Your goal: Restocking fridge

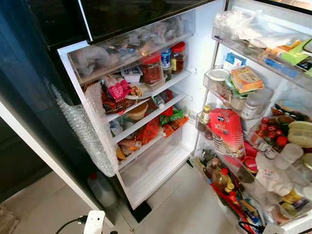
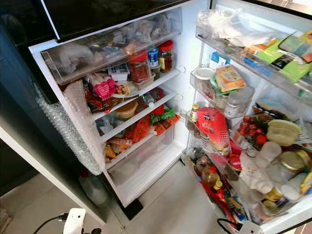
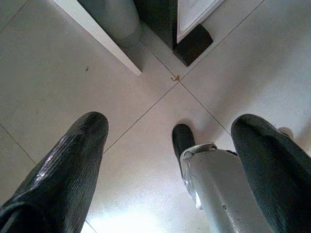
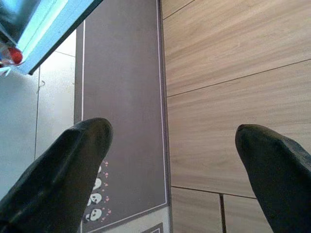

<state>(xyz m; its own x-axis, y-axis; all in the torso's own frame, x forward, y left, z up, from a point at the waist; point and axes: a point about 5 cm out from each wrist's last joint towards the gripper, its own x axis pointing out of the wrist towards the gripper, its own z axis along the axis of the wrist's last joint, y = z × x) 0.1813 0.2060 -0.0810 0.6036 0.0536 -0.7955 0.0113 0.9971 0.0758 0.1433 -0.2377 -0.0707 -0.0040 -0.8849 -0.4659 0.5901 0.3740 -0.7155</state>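
In the left eye view the fridge point(image 1: 192, 63) stands open, its shelves crowded. Two red-lidded jars point(image 1: 152, 69) sit on the upper shelf under a clear drawer point(image 1: 131, 46) stuffed with bags. A red and green packet point(image 1: 171, 116) lies on a middle shelf, and the bottom bin point(image 1: 156, 168) looks nearly bare. Bubble wrap point(image 1: 87, 131) hangs along the cabinet's left edge, and a plastic jug point(image 1: 101, 190) stands on the floor below it. The open door point(image 1: 292, 92) holds a red rice bag point(image 1: 226, 131) in a middle rack, with bottles and jars packed around and beneath it.

The right eye view gives the same scene: the rice bag leans in the door rack, and an oil bottle point(image 2: 209, 174) stands lower down.

In the left wrist view the left gripper point(image 3: 167, 170) points down at the pale floor tiles point(image 3: 63, 87), its two black fingers point(image 3: 63, 174) spread wide apart with nothing between them but floor. Ahead of the fingertips is the base of the fridge, with a dark foot point(image 3: 193, 43) at its corner. A silver leg of the robot point(image 3: 223, 189) shows close beside one finger.

In the right wrist view the right gripper point(image 4: 177, 160) hangs with its fingers point(image 4: 58, 170) also wide apart and empty. Under them lies a grey mat point(image 4: 121, 97) printed with small panda faces, with wooden cabinet fronts beside it. The lower edge of the fridge door point(image 4: 43, 29) sits ahead of one fingertip.
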